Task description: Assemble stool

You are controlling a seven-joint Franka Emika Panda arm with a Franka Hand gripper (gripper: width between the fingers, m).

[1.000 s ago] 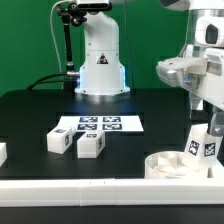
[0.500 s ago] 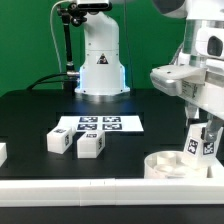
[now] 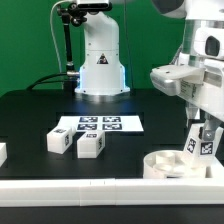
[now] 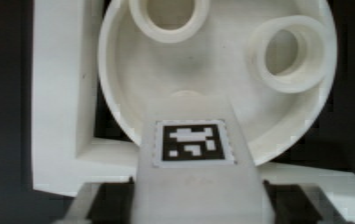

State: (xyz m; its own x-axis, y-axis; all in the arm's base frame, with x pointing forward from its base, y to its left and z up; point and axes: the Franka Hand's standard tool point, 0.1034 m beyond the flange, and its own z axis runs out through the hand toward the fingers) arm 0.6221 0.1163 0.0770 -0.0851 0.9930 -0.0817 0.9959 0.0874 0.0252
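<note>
The white round seat [image 3: 168, 165] lies at the exterior view's front right, against the front rail. The wrist view shows the seat [image 4: 192, 75] from above with two round holes. One tagged white leg [image 3: 203, 144] stands upright at the seat's right side. My gripper [image 3: 203, 132] comes down over this leg and is shut on it. In the wrist view the leg [image 4: 195, 160] fills the gap of the gripper [image 4: 199, 202], and the dark pads [image 4: 117, 202] press its sides. Two more legs [image 3: 60, 141] [image 3: 91, 146] lie on the black table at the left.
The marker board [image 3: 100, 125] lies flat mid-table in front of the robot base [image 3: 100, 65]. A long white rail [image 3: 90, 192] runs along the front edge; the rail [image 4: 49, 100] shows beside the seat in the wrist view. Another white part [image 3: 2, 152] sits at the left edge.
The jaws have closed from wide open onto the upright leg. The wrist has shifted slightly toward the exterior view's left; the leg and seat stay in place.
</note>
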